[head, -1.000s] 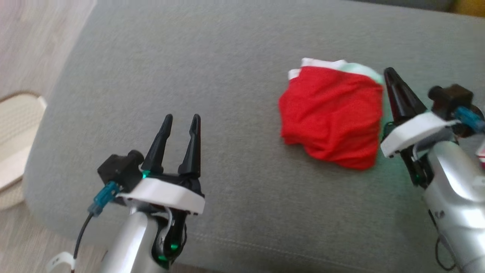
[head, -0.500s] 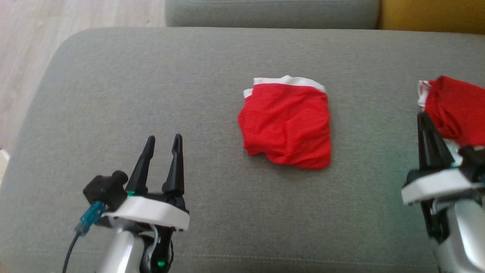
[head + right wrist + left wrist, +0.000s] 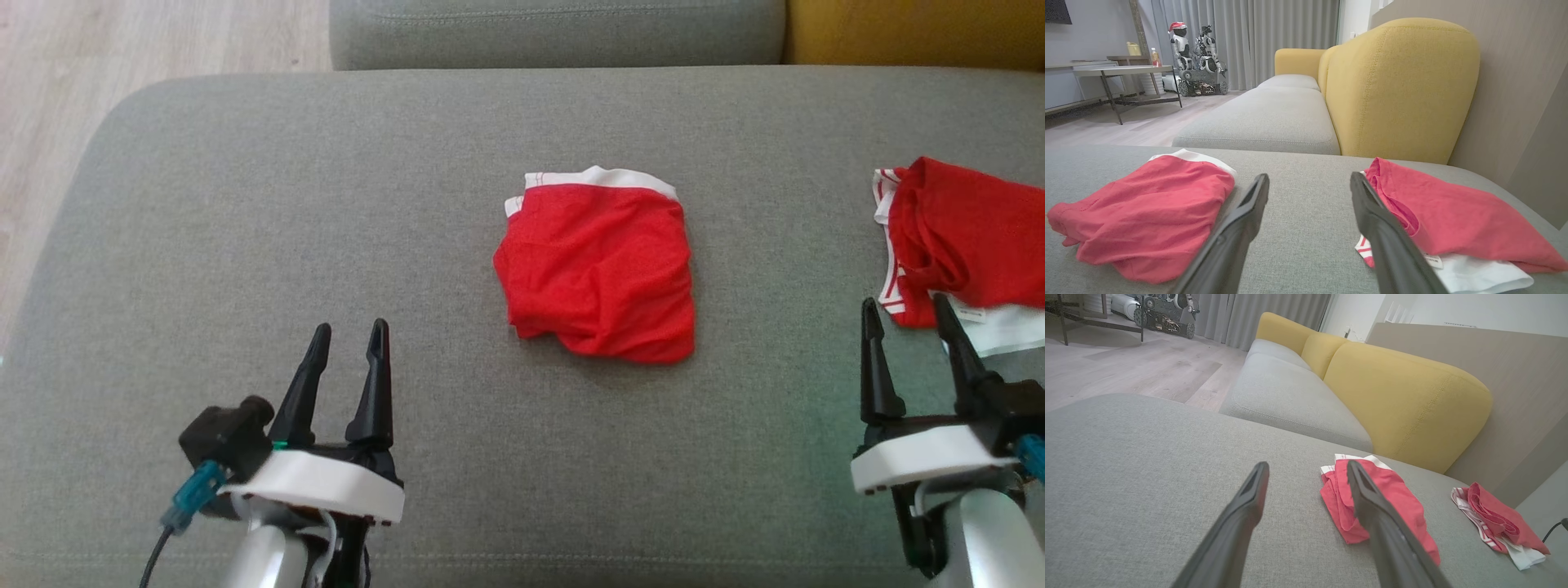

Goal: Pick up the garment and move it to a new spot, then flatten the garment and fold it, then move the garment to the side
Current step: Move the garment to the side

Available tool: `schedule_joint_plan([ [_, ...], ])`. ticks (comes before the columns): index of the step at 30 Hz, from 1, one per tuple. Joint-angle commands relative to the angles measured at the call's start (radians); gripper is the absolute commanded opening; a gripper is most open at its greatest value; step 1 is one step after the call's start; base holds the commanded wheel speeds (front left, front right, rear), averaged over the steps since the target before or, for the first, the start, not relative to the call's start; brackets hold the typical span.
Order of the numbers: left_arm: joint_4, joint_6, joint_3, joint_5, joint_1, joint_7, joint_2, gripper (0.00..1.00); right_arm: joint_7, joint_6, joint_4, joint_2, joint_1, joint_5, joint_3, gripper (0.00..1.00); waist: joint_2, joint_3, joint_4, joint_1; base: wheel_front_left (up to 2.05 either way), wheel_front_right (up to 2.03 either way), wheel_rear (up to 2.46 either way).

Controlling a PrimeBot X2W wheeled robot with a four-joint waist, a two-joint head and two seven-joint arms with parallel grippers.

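We find the garment lying in the middle of the grey cushion, folded into a compact red square with its white band along the far edge and some creasing at the near edge; nothing touches it. A second garment, red with white parts, lies loosely heaped at the cushion's right end, well apart from the first. We judge folding done and the last step, moving the garment aside, either in hand or complete; which spot counts as the side we cannot say. If a move is due, it calls for a low pinch through all layers at 1 edge and a slide that keeps the fold shut. The left gripper hovers over bare cushion at the near left, its 2 fingers parted and empty, with the garment ahead and to its right, clear of it. The right gripper stands at the near right, fingers likewise spread with only bare cushion between them; 1 finger lies just beside the second garment, and we cannot tell whether it touches. Both arms rise from the near edge of the head view, held close to the robot, neither reaching over the garment.
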Motion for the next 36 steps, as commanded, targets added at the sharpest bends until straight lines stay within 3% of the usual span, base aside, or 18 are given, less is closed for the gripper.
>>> schedule_joint_plan([
  [1, -0.039, 0.002, 0.036, 0.010, -0.029, -0.012, 0.006, 1.00, -0.010, -0.001, -0.035, 0.002, -0.013, -0.008, 0.021, 1.00, 0.0000, -0.003, 0.002, 0.0000, 0.00, 0.00, 0.00],
  [11, -0.038, -0.004, 0.021, 0.015, -0.034, -0.012, 0.006, 1.00, -0.010, -0.001, -0.014, 0.012, -0.027, 0.051, 0.052, 1.00, 0.0000, 0.007, 0.026, 0.0000, 0.00, 0.00, 0.00],
  [19, -0.034, -0.008, -0.008, 0.014, -0.058, -0.012, 0.006, 1.00, 0.077, -0.001, 0.055, -0.005, -0.127, 0.319, 0.147, 1.00, 0.0000, 0.066, 0.081, 0.0000, 0.00, 0.00, 0.00],
  [27, -0.037, 0.001, -0.047, 0.000, -0.094, -0.012, 0.006, 1.00, 0.175, -0.001, 0.176, -0.058, -0.243, 0.475, 0.205, 1.00, 0.0000, 0.119, 0.160, 0.0000, 0.00, 0.00, 0.00],
  [36, -0.048, 0.017, -0.072, -0.013, -0.110, -0.012, 0.006, 1.00, 0.232, -0.001, 0.341, -0.095, -0.350, 0.507, 0.249, 1.00, 0.0000, 0.161, 0.225, 0.0000, 0.00, 0.00, 0.00],
])
